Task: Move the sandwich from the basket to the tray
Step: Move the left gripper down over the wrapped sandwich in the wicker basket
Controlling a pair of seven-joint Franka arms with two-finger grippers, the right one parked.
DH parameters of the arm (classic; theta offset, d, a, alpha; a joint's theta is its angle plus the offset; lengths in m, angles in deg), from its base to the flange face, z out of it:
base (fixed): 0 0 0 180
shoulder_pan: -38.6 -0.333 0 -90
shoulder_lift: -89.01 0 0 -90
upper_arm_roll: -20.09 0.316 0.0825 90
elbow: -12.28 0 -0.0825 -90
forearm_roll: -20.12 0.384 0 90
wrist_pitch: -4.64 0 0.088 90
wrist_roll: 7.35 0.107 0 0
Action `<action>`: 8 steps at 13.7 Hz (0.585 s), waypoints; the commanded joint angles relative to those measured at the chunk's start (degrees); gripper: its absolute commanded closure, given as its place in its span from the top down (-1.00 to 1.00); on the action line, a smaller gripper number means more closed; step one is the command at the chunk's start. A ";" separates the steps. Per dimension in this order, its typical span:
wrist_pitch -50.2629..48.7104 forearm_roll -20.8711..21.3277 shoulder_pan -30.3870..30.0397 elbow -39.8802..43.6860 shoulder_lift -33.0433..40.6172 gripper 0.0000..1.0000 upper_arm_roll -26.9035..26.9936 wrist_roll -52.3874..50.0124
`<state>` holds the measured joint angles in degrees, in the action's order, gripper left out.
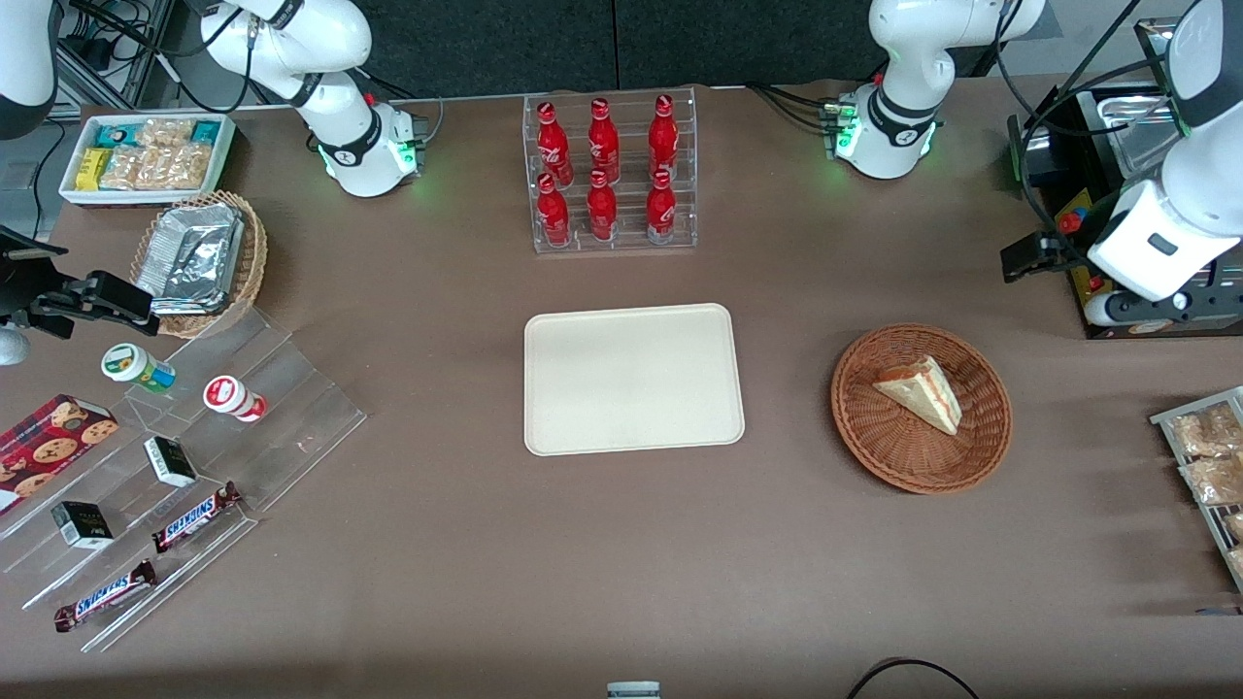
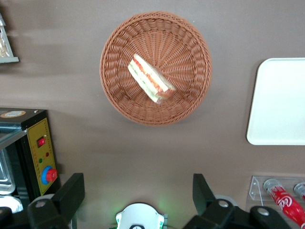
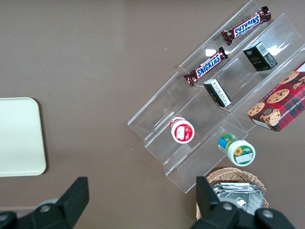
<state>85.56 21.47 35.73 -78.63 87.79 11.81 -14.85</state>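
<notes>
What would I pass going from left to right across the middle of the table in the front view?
Clear stepped display stand → tray → basket holding the sandwich → gripper, raised off the table at the working arm's end, fingers open.

A matte brown surface (image 1: 466, 573) fills nearly the whole scene, evenly lit from above, with soft shadows under what stands on it. Along its edge farthest from the front camera hangs a dark curtain-like backdrop (image 1: 602, 39). Beside that backdrop, toward the parked arm's end, black cables (image 1: 107, 44) run along a metal frame.
</notes>
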 commanded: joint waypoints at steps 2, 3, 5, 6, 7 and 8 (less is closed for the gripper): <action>-2.00 -0.55 -0.38 -0.49 1.74 1.00 -0.51 1.43; -1.13 -0.55 -0.47 -1.88 1.57 1.00 -0.51 1.43; 3.78 -0.55 -0.73 -7.14 1.48 1.00 -0.25 1.34; 7.54 -0.38 -0.90 -11.17 1.48 1.00 -0.16 1.34; 10.98 -0.29 -0.91 -14.69 1.56 1.00 -0.16 1.17; 14.58 -0.29 -0.91 -17.86 1.57 1.00 -0.08 0.73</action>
<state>94.54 21.47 35.57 -89.75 88.07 11.92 -14.43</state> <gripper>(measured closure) 0.000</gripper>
